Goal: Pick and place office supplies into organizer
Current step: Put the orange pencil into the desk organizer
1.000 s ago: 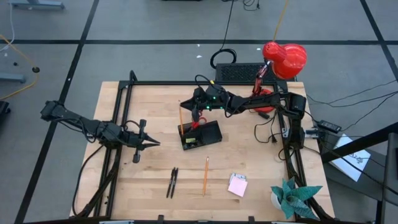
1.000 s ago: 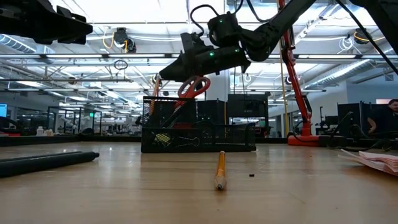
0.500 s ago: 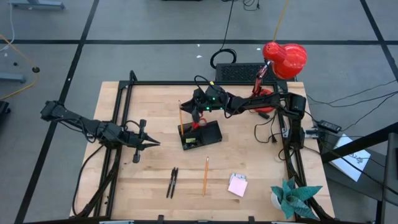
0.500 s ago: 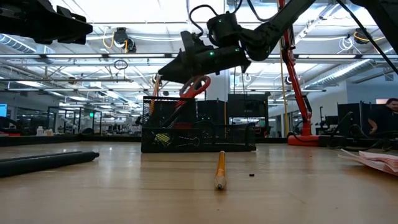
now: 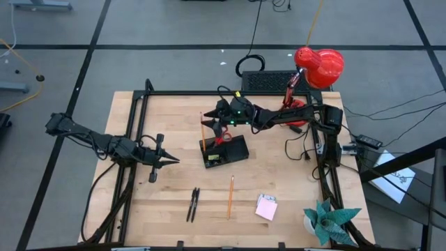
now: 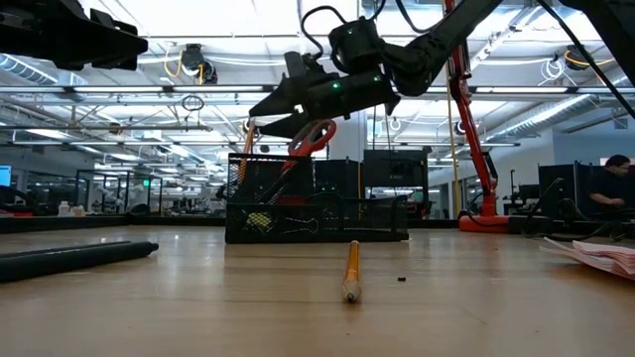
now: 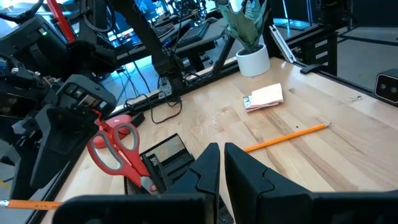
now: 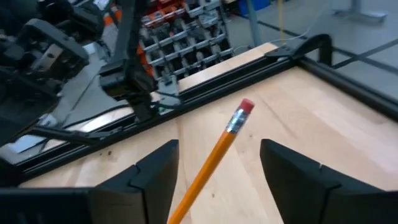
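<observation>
Scissors (image 6: 310,139) with red handles stand tilted in the tall section of the black mesh organizer (image 5: 224,150), handles sticking up above its rim; an orange pencil (image 5: 203,131) stands upright at the organizer's far left corner. In the lower compartment a small yellow piece (image 6: 259,221) shows through the mesh. Elsewhere on the table (image 5: 279,174) lie a loose pencil (image 5: 231,196), two black pens (image 5: 193,204) and a pink sticky-note pad (image 5: 265,207), all near the front edge and well apart from the organizer.

The right gripper (image 5: 215,121) hovers just above the scissor handles, arm stretched in from the right side, fingers (image 8: 297,175) spread apart and holding nothing; the upright pencil's eraser shows between them in its wrist view. The left gripper (image 5: 169,160) waits at the table's left, pointing toward the organizer, fingers pressed together and empty.

Light wood planks form the tabletop, framed by black rails. A red desk lamp (image 5: 318,66) and a teal paper plant (image 5: 329,219) stand at the right side.
</observation>
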You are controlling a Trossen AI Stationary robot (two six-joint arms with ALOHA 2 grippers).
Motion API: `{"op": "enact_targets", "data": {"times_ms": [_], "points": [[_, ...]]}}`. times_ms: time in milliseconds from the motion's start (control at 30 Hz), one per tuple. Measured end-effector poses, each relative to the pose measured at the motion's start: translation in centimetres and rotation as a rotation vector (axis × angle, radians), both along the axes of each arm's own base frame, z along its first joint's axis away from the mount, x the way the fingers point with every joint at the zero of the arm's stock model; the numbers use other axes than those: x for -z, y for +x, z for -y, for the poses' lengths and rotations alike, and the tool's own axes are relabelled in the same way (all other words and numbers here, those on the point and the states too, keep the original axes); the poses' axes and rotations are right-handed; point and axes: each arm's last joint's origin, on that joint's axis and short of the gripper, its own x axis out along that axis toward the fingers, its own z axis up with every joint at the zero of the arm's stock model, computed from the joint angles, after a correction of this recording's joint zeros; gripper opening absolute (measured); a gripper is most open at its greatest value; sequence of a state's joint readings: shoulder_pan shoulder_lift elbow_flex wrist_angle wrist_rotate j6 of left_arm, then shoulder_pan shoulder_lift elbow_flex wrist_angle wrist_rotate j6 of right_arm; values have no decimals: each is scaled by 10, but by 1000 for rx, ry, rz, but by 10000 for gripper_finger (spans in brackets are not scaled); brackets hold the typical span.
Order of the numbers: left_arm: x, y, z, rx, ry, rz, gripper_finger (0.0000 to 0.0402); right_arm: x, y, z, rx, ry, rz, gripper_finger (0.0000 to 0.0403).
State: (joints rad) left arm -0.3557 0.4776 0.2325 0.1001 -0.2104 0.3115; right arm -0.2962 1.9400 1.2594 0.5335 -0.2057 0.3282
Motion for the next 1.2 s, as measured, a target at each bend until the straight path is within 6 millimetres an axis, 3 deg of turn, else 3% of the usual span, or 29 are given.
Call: {"op": "enact_targets", "data": {"times_ms": [433,800,1000,1200], "points": [[0,0,0,0,-1,1,31,-8,7,-5,89,-83,-31,226],[0,0,0,0,1,1,31,11,16,-1,110,-54,-76,228],[0,0,0,0,1,-3,31,11,24,0,62,-57,-69,227],[2,0,0,0,7,-18,31,10,24,-1,44,-81,-66,174]]}}
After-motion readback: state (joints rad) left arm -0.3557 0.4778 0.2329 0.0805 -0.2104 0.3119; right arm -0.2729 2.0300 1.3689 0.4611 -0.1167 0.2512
